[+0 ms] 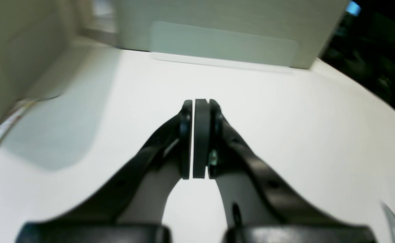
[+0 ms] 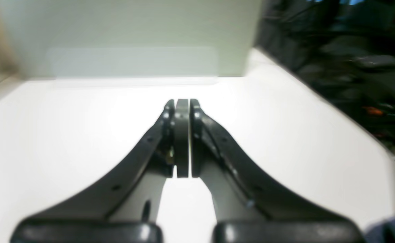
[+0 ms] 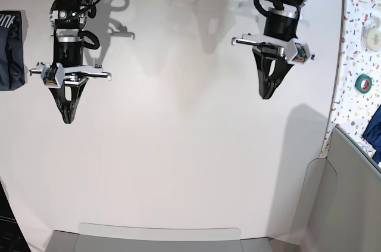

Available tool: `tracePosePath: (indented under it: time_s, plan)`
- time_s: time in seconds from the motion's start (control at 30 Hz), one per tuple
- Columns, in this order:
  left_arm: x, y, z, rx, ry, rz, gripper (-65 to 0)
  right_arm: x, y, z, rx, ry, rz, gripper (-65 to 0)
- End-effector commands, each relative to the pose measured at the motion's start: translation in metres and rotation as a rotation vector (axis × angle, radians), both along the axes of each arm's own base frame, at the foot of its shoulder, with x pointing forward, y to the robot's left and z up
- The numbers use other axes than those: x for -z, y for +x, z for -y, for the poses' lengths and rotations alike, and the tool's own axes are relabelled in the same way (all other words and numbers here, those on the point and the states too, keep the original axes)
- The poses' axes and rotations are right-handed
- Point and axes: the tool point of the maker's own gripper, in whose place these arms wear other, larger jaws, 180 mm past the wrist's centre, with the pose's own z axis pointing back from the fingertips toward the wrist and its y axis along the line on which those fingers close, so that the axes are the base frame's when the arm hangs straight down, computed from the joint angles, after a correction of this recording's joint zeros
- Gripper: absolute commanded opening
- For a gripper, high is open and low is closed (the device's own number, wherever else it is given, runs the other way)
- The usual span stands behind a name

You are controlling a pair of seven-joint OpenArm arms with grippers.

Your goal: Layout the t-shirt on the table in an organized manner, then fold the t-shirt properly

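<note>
Only overhead: t-shirt [image 3: 11, 49] at table [image 3: 178, 162] edge.

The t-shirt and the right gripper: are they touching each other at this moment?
Apart. The base view shows the right gripper closed over bare table, while the folded t-shirt lies at the table's edge, with white tabletop plainly between them.

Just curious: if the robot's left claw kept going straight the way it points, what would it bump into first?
Probably nothing on the way: the left gripper, shut and empty, points across bare white table toward the pale upright panel at the edge. Depth is unclear.
</note>
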Motion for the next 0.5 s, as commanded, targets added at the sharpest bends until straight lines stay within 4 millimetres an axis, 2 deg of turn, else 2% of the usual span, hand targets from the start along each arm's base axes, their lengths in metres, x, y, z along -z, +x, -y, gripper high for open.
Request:
tracePosePath:
  time_s: [0.0,0.27,0.47]
  plan:
    - [-0.011,-0.007,-0.004,-0.013,-0.008,0.059,-65.0,-0.01,-0.009,-0.002,-0.004,-0.007,0.053,-65.0]
    - [-0.004,-0.073,-0.025,-0.117,-0.045,0.157,-65.0,0.018,-0.087,0.012,0.092,-0.052,0.02,-65.0]
    - [0.027,-0.121,-0.036,-0.177,-0.052,0.109,-65.0,0.062,-0.153,0.015,0.177,-0.032,-0.186,-65.0]
